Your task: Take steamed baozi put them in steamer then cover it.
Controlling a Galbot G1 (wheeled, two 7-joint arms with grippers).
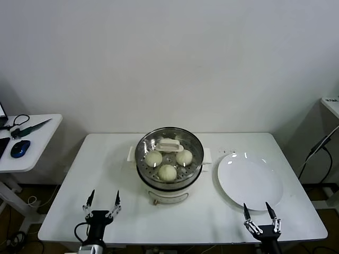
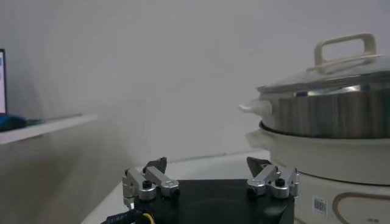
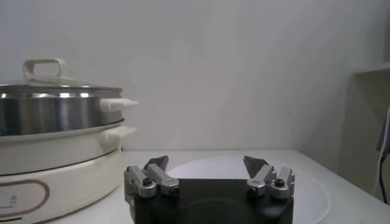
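The steel steamer (image 1: 142,159) stands on its cream base at the table's middle, with the glass cover (image 1: 192,144) on top and its cream handle (image 1: 168,144) at the centre. Through the cover I see three baozi (image 1: 167,172); the handle may hide more. From the left wrist the steamer (image 2: 329,112) and cover handle (image 2: 344,50) rise to one side; from the right wrist the steamer (image 3: 52,112) does too. My left gripper (image 1: 103,199) sits open and empty at the table's near left edge. My right gripper (image 1: 259,210) sits open and empty at the near right edge.
A flat white plate (image 1: 249,181) lies bare to the right of the steamer, just beyond the right gripper; it also shows in the right wrist view as the plate (image 3: 314,195). A side table (image 1: 26,143) with a blue mouse (image 1: 20,148) stands at far left.
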